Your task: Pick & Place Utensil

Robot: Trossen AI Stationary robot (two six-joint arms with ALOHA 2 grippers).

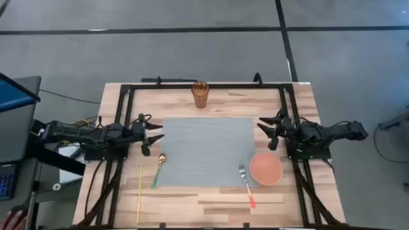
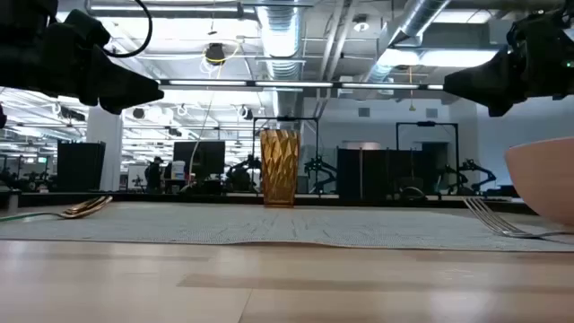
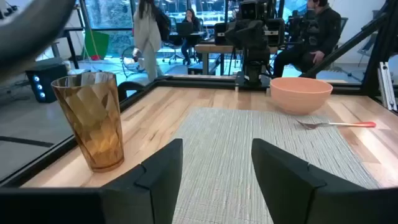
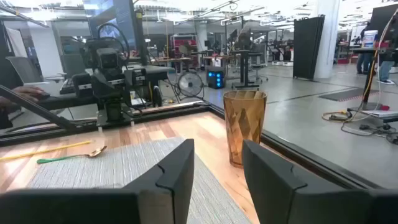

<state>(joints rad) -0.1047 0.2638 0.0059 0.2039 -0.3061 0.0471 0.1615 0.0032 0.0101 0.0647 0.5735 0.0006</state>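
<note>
A gold spoon with a green handle (image 1: 158, 168) lies on the grey placemat's (image 1: 204, 150) left edge; it also shows in the right wrist view (image 4: 71, 155). A fork with a red handle (image 1: 246, 185) lies near the mat's right front corner beside a pink bowl (image 1: 266, 168). An amber cup (image 1: 200, 94) stands upright at the far edge. A yellow stick (image 1: 139, 191) lies on the wood at the front left. My left gripper (image 1: 155, 132) is open and empty at the mat's left side. My right gripper (image 1: 267, 132) is open and empty at the mat's right side.
A black frame (image 1: 208, 85) runs along the table's far and side edges. The middle of the mat is bare. People and other equipment show in the room beyond the table.
</note>
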